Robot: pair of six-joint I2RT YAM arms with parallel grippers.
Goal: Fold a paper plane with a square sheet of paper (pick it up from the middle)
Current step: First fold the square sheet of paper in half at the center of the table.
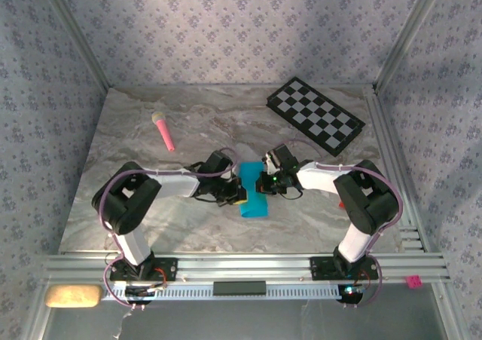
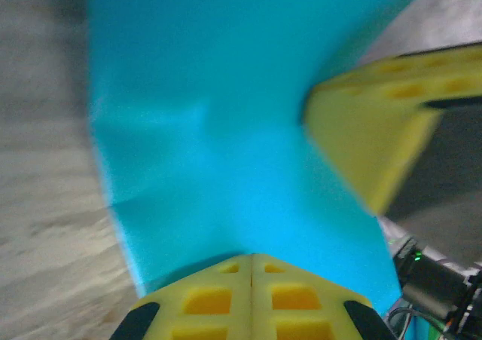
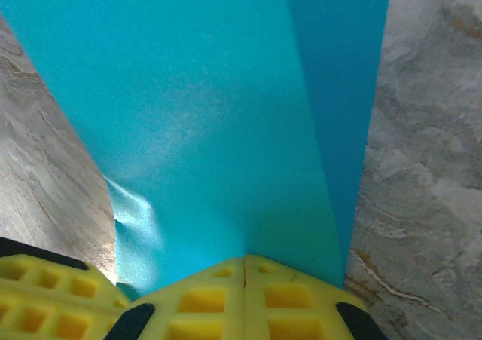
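Observation:
The square sheet of paper (image 1: 253,201), bright cyan-blue, lies folded into a narrow strip on the marble table between my two arms. My left gripper (image 1: 238,194) is shut at its left edge, with the joined tips (image 2: 251,255) resting against the paper (image 2: 218,129). From the right, my right gripper (image 1: 265,180) is shut too, its tips (image 3: 245,258) set on the paper (image 3: 211,114) beside a long crease. In the left wrist view the right gripper's yellow fingers (image 2: 369,129) press on the sheet. I cannot tell whether either pair of jaws pinches paper.
A black-and-white checkered board (image 1: 316,115) lies at the back right. A pink stick (image 1: 163,131) lies at the back left. A tan pad (image 1: 71,295) sits off the table's near left corner. Patterned walls close in the table (image 1: 151,204) on three sides.

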